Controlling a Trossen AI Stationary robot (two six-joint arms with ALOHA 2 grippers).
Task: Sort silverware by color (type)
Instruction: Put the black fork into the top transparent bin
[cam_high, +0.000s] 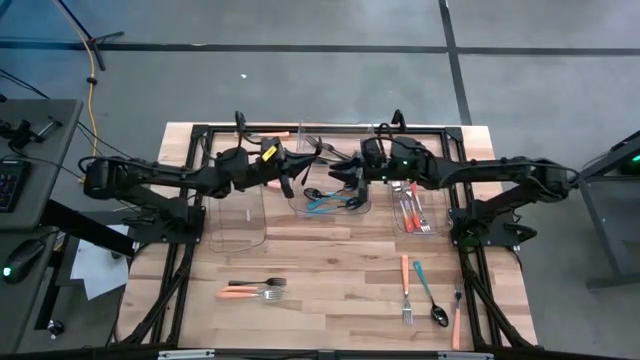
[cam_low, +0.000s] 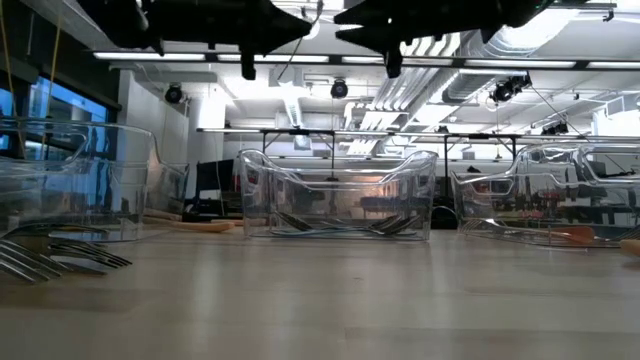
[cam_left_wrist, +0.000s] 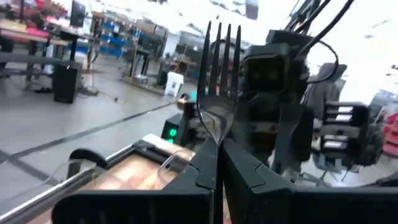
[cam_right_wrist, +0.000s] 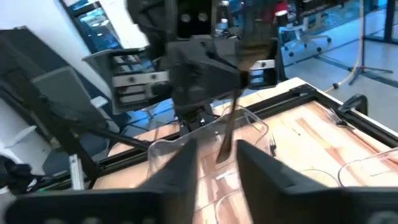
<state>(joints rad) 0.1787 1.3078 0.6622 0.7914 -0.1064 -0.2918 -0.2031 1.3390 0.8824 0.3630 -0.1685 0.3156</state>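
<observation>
Clear middle bin: above it, left fingers pinch a fork upright; right fingers stand apart just short of its handle.

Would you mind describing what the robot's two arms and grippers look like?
Both arms are dark and jointed. The left arm has a yellow tag near its wrist; the right arm shows a green light. The left gripper has flat, black, wedge-shaped fingers.
</observation>
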